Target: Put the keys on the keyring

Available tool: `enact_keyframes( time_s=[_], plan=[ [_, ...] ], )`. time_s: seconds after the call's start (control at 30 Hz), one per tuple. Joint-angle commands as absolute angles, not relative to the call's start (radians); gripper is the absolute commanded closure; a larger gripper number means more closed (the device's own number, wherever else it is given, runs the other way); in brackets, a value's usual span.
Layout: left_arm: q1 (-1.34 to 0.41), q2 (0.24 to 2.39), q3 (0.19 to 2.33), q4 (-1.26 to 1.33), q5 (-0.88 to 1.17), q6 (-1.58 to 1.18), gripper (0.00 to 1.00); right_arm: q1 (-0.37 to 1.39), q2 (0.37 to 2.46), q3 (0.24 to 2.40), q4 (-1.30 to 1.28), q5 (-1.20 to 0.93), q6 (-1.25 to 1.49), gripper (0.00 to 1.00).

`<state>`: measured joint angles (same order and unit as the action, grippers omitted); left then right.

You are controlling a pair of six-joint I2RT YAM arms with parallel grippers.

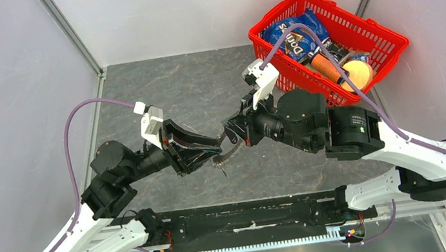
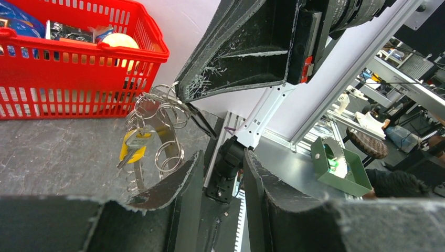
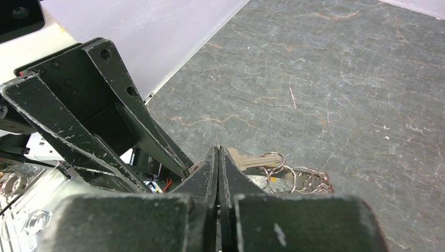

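The keyring (image 1: 227,155) is a bunch of silver split rings on a metal band (image 2: 157,110), hanging above the table between my two grippers. My right gripper (image 1: 229,137) is shut on one of its rings; a thin wire loop pokes out at the tip (image 3: 218,149). A yellow-headed key (image 2: 134,147) dangles from the rings. A tan key (image 3: 246,157) lies just past the right fingertips. My left gripper (image 2: 223,155) faces the right one, open, with nothing between its fingers. The band runs down the outside of its left finger (image 2: 178,181).
A red basket (image 1: 277,10) with a blue chip bag and an orange ball stands at the back right, just behind the right arm. It fills the upper left of the left wrist view (image 2: 78,44). A black rail (image 1: 245,217) runs along the near edge.
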<state>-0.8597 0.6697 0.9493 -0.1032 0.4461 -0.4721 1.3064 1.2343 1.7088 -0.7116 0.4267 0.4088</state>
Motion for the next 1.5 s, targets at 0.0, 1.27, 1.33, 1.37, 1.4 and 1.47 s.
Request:
enact_keyframes(
  time_s=[0.0, 1.27, 1.33, 1.37, 1.4, 1.47],
  plan=[
    [-0.861, 0.68, 0.98, -0.071, 0.456, -0.505, 0.6, 1.307, 1.236, 1.75, -0.635, 0.454, 0.422, 1.0],
    [-0.861, 0.672, 0.936, -0.087, 0.312, -0.419, 0.6, 1.307, 1.189, 1.698, -0.609, 0.415, 0.467, 1.0],
    [-0.86, 0.672, 0.933, -0.07, 0.323, -0.422, 0.6, 1.307, 1.185, 1.689, -0.606, 0.421, 0.471, 1.0],
    [-0.861, 0.675, 0.933, -0.064, 0.327, -0.423, 0.59, 1.307, 1.182, 1.684, -0.604, 0.425, 0.474, 1.0],
    [-0.86, 0.676, 0.934, -0.059, 0.332, -0.425, 0.59, 1.307, 1.18, 1.68, -0.6, 0.432, 0.478, 1.0],
    [-0.861, 0.682, 0.936, -0.05, 0.342, -0.431, 0.59, 1.307, 1.176, 1.671, -0.593, 0.444, 0.483, 1.0]
  ],
)
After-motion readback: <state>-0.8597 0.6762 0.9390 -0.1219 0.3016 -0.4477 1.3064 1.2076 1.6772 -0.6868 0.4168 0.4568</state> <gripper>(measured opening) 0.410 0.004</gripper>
